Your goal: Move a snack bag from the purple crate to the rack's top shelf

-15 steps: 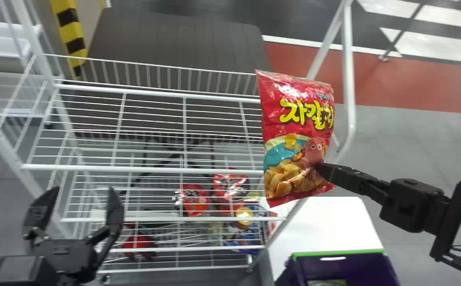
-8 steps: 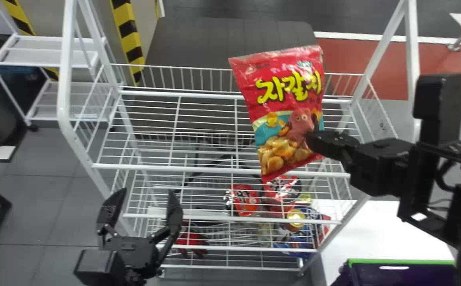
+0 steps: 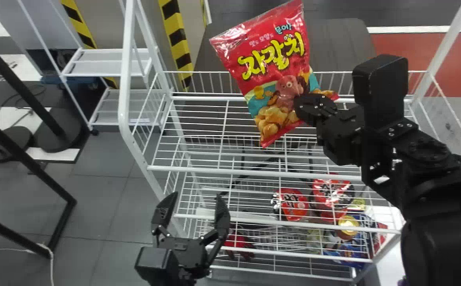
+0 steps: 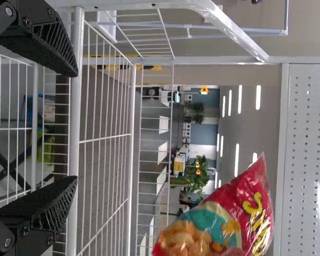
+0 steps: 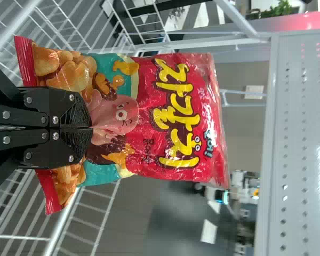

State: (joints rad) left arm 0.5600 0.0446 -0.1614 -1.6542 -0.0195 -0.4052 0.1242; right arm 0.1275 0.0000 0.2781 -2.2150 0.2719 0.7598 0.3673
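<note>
The one snack bag [image 3: 276,67] was in the upper middle of the head view's frame, tilted, its lower part partly hidden by the closed fingers of the right gripper [image 3: 300,107], which had it pinched; in the right wrist view the two fingers met over the printed front, covering some of the picture there. Behind the bag, some of the rear rail and wires of the rack's top shelf [image 3: 254,173] were hidden, and whether bag and shelf touched could not be told. The left gripper [image 3: 197,198], at the lower middle, had its two fingers spread wide and held nothing; in the left wrist view the same bag was cut off by the frame's edge. The right arm [image 3: 433,178] hid part of the rack [image 3: 124,99] toward the right of the head view, and the rack's uprights ran out of the frame at the top. Below, half screened by wire, lay goods that were hard to count: two round red-topped packs [image 3: 294,204] could be made out right of centre, with one round gold-coloured lid [image 3: 348,226] lower down, blue packaging [image 3: 347,252] whose pieces ran together, and something red [image 3: 238,242] nearer the lower middle, too screened to name. A white worktop [image 3: 387,254] at the lower right was mostly cut off or covered by the arm.
</note>
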